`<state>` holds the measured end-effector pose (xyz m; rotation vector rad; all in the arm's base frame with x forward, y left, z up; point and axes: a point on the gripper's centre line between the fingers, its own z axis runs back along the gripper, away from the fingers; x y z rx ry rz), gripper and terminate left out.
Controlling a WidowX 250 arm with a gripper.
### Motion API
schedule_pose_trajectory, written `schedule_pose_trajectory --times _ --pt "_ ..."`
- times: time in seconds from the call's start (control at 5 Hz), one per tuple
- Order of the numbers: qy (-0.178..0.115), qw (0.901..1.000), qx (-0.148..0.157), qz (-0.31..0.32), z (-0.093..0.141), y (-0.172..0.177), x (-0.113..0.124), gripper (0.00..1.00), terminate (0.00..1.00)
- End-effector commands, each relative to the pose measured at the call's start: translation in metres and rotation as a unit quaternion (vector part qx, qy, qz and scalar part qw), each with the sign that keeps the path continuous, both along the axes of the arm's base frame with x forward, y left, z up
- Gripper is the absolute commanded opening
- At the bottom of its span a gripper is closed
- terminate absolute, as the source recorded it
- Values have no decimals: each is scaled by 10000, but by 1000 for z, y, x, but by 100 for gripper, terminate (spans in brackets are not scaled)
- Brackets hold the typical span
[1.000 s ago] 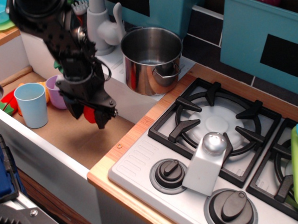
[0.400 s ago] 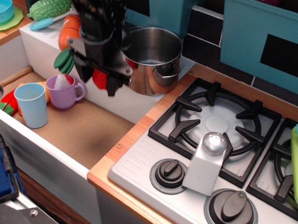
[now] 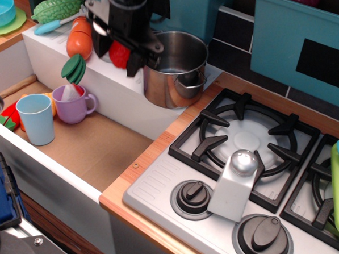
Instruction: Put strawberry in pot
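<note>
Gripping the strawberry (image 3: 120, 54) between clamped fingers, the tool (image 3: 121, 56) hangs just left of the steel pot (image 3: 173, 70), above the white counter (image 3: 103, 86) ledge beside the stove (image 3: 241, 165).

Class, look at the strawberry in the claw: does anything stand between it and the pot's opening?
Yes, a claw finger and the pot's near wall do. The claw holds the strawberry just left of the pot, near rim height. The pot's inside looks empty.

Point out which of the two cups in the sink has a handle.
The purple mug: a loop handle sticks out on its right side. The light blue cup standing beside it on the left is a plain tumbler with no handle.
</note>
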<state>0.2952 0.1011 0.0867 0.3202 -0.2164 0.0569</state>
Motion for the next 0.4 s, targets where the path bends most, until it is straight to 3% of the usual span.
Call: schedule_pose_trajectory --times 0.0,0.2 --pt "-406 9984 196 -337 32 -12 30 0 0" --pt "-451 9976 94 -520 35 -23 45 0 0"
